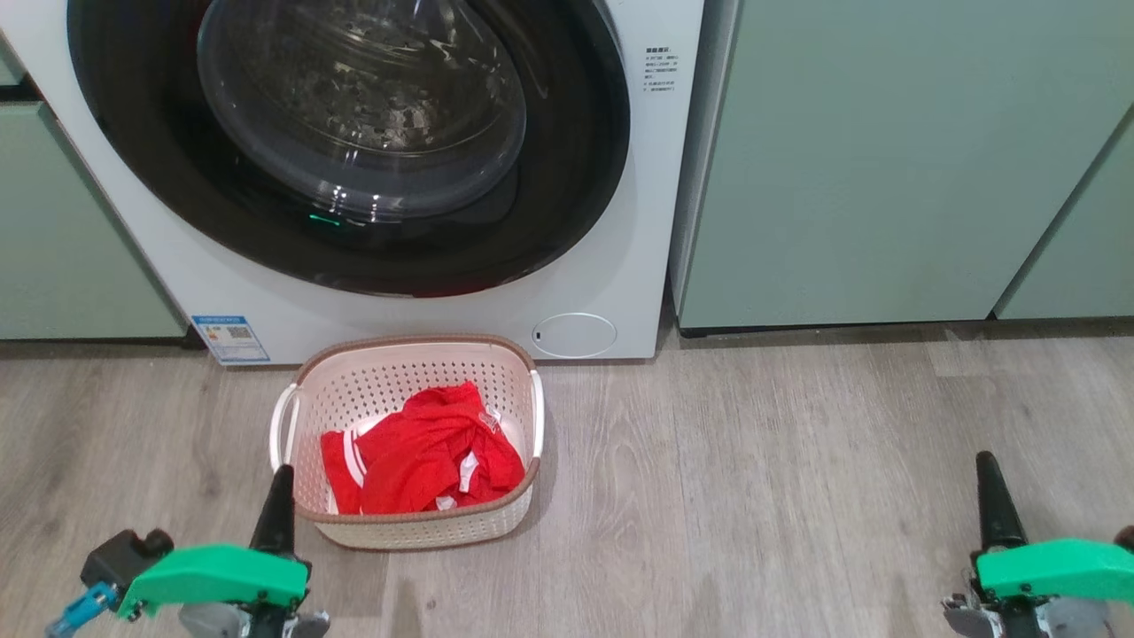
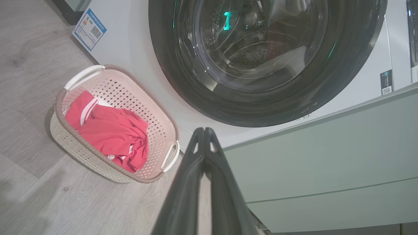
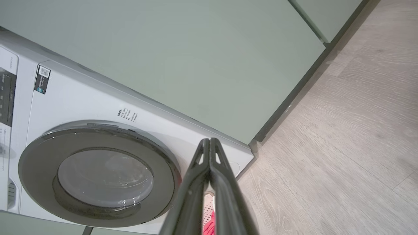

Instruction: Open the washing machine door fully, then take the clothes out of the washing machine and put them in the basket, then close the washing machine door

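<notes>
The red clothes (image 1: 425, 452) are lying in the basket (image 1: 416, 340), standing on the floor (image 1: 753, 487) just before the washing machine (image 1: 642, 230), its door (image 1: 576, 159) sitting closed. Nearer, the left claw (image 1: 283, 478) and the right claw (image 1: 990, 474) are hovering pinched together, holding nothing.

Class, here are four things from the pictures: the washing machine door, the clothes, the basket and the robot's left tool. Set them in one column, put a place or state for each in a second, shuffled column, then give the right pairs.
Column one
1. washing machine door
2. clothes
3. basket
4. left tool

Column two
A. standing on the wooden floor
B. pinched shut, holding nothing
C. closed against the washing machine
D. lying in the basket

Pairs: 1-C, 2-D, 3-A, 4-B
</notes>
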